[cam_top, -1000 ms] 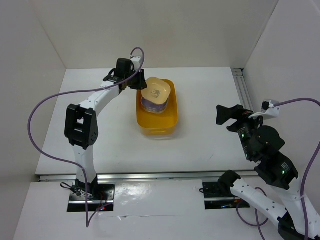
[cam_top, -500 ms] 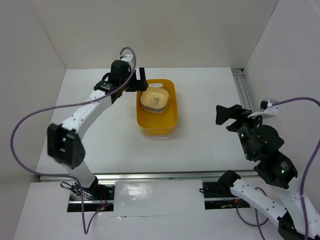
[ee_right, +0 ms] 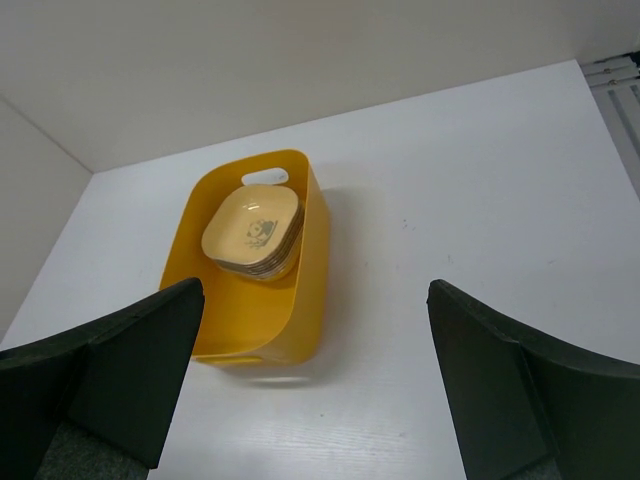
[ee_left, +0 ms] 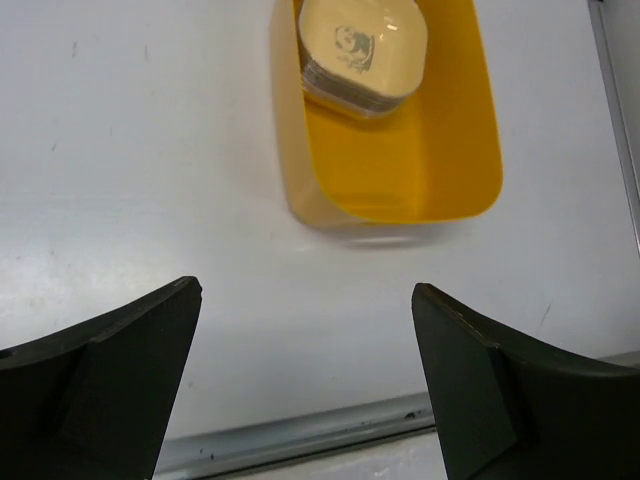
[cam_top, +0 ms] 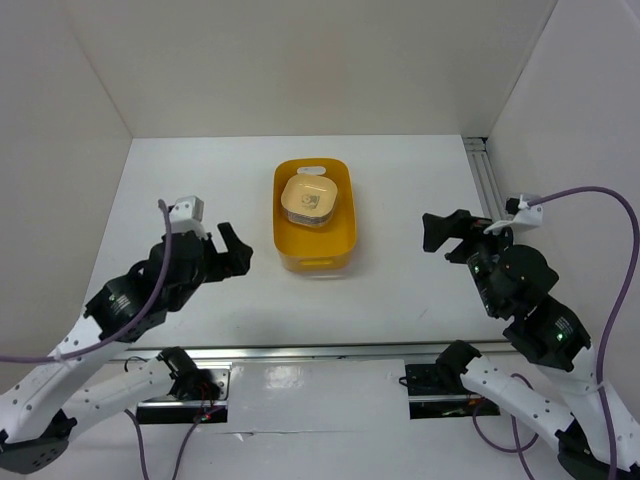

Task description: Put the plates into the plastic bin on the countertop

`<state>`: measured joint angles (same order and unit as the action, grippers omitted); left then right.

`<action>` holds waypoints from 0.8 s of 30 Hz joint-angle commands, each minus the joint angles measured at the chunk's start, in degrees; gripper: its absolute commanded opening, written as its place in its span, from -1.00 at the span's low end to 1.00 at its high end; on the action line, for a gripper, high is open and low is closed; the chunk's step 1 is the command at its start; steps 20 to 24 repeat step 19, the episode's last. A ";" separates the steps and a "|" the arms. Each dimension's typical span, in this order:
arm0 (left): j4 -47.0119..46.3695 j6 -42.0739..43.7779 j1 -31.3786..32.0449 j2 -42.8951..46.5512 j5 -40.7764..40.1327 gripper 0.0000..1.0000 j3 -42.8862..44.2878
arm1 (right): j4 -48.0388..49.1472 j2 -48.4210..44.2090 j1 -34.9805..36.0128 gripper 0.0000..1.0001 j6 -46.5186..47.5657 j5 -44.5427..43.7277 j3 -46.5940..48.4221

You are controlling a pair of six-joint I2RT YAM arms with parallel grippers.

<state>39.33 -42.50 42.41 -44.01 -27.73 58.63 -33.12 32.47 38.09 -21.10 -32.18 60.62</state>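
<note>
The plates [cam_top: 307, 199] are stacked in the far half of the yellow-orange plastic bin [cam_top: 312, 256], a pale yellow one with a dark centre motif on top. The stack [ee_left: 362, 52] and bin [ee_left: 400, 170] also show in the left wrist view. My left gripper [cam_top: 234, 251] hangs open and empty over the countertop [cam_top: 400, 180], near and left of the bin. The same open gripper [ee_left: 305, 290] has only white surface between its fingers. My right gripper [cam_top: 432, 232] is open and empty to the right of the bin; its wrist view shows gripper [ee_right: 315, 287], stack [ee_right: 252, 232] and bin [ee_right: 250, 320].
White walls enclose the countertop at the left, back and right. A metal rail [cam_top: 489, 185] runs along the right wall. A metal strip [cam_top: 300, 351] marks the near edge of the surface, also seen as a strip [ee_left: 300, 435] in the left wrist view.
My left gripper opened and let go of the pale yellow plate onto the stack. The left arm then pulled back from the bin to the near left. The right arm barely shifted.
</note>
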 commanded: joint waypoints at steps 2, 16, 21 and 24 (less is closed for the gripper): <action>13.20 -4.61 1.27 6.38 -4.96 1.00 2.80 | 1.13 -2.75 2.95 1.00 1.06 -2.26 -1.65; 6.38 3.56 -5.05 19.67 0.99 1.00 -5.63 | 1.31 -1.88 5.24 1.00 -0.69 -9.12 -3.75; 5.05 5.84 -8.66 18.26 5.22 1.00 -6.25 | 0.78 -1.18 5.24 1.00 -0.69 -9.12 -3.75; 5.05 5.84 -8.66 18.26 5.22 1.00 -6.25 | 0.78 -1.18 5.24 1.00 -0.69 -9.12 -3.75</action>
